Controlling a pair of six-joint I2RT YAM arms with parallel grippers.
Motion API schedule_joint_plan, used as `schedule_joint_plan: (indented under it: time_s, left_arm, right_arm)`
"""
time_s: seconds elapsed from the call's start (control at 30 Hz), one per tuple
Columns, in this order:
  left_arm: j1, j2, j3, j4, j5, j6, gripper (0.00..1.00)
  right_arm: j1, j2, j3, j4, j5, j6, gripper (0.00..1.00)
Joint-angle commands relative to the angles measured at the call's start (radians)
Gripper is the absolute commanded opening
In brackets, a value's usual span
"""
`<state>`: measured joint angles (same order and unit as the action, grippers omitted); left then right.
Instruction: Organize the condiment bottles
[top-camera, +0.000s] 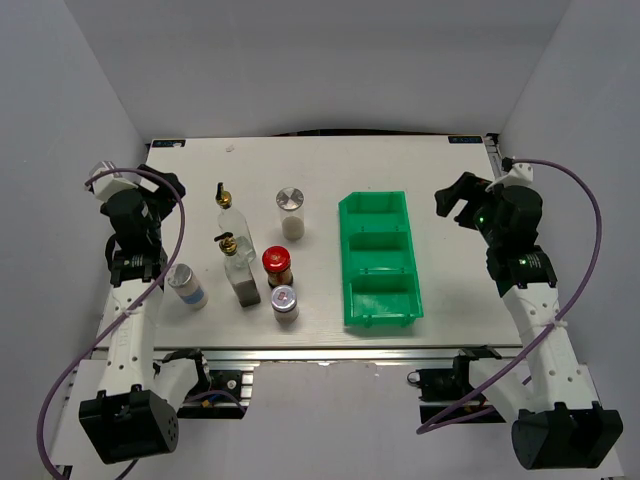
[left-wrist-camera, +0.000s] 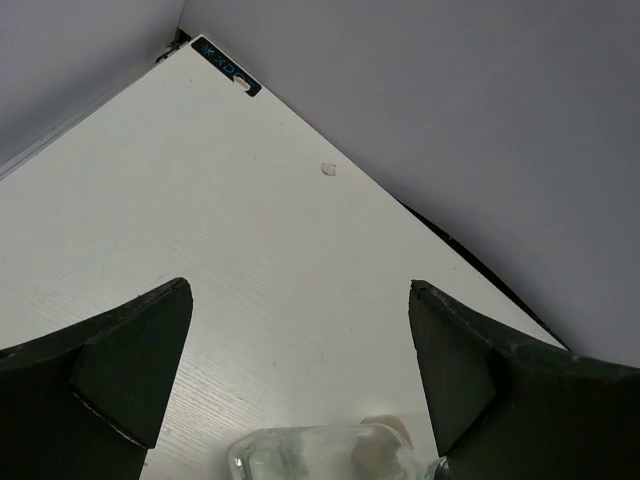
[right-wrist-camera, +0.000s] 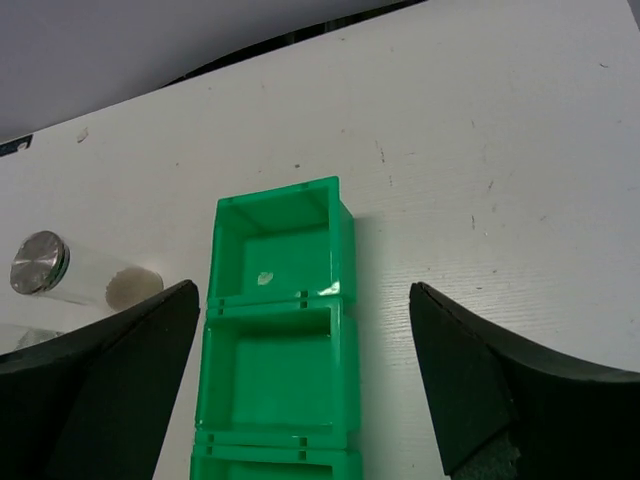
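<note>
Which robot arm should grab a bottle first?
Probably right, which is moving faster, though the left gripper, open, sits near the bottles, left of the green bin; the right gripper is on the bin's far side.

Top view looks down on the whole table (top-camera: 450, 200); the close right wrist view shares its green bin (top-camera: 380, 262).

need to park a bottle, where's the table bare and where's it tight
Bare: the strip between the red-capped jar and the green bin, the table's far edge, and right of the bin. Crowded: the bottle cluster at left.
</note>
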<state>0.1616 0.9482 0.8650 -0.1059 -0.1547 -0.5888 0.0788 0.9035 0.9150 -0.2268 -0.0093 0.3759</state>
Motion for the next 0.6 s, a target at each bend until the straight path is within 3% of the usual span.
schedule_joint_plan:
  time_s: [0.0, 0.13, 0.17, 0.23, 0.43, 0.57]
  left_arm:
    - [-0.002, 0.012, 0.032, -0.023, 0.018, -0.006, 0.98]
    - [-0.002, 0.02, 0.025, -0.015, 0.052, -0.002, 0.98]
    - [-0.002, 0.021, 0.022, -0.009, 0.069, -0.002, 0.98]
    - [-0.002, 0.024, 0.017, -0.005, 0.081, 0.001, 0.98]
    - [-0.004, 0.041, -0.014, 0.018, 0.101, 0.023, 0.98]
    - [-0.004, 0.05, -0.024, 0.029, 0.139, 0.047, 0.98]
  right_arm:
    - [-0.004, -0.035, -0.028, 0.078, -0.104, -0.063, 0.89]
    - [0.007, -0.02, -0.044, 0.164, -0.525, -0.141, 0.9]
    - [0.057, 0.0, -0.038, 0.17, -0.558, -0.173, 0.89]
    - [0.154, 0.015, -0.016, 0.164, -0.528, -0.241, 0.89]
    - [0.6, 0.124, 0.042, 0.187, -0.46, -0.492, 0.89]
    - [0.777, 0.244, 0.089, 0.27, -0.394, -0.591, 0.89]
